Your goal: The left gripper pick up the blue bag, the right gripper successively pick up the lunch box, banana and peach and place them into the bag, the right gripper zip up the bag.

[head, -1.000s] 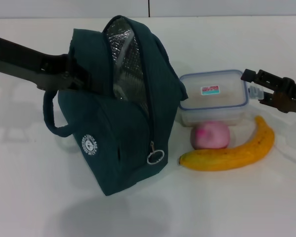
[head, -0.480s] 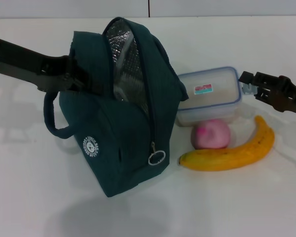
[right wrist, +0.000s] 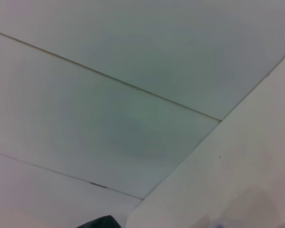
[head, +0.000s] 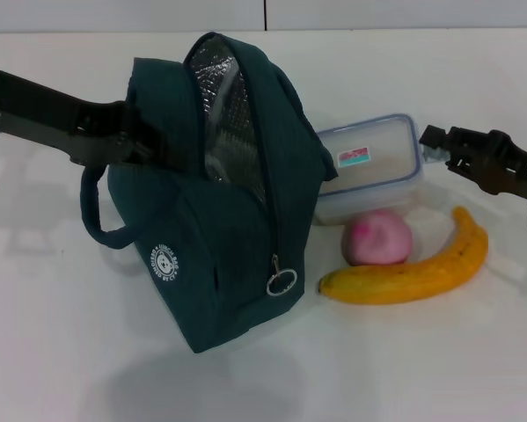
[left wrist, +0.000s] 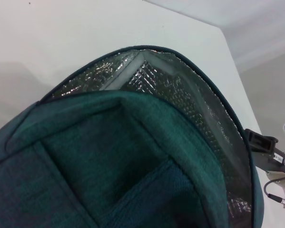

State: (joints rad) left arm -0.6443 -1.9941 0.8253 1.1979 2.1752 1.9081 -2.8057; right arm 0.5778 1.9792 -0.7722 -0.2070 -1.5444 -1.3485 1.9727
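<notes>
The left gripper [head: 127,141] reaches in slanting down, clamped on the bag [head: 219,211], which stands unzipped. Right of it, the box [head: 369,167] sits tilted, the right gripper closing at its end. The peach [head: 376,238] and banana [head: 413,268] lie just below that gripper.

Right gripper [head: 428,145] closing on lunch box [head: 369,167] — bag [head: 215,202] open.
</notes>
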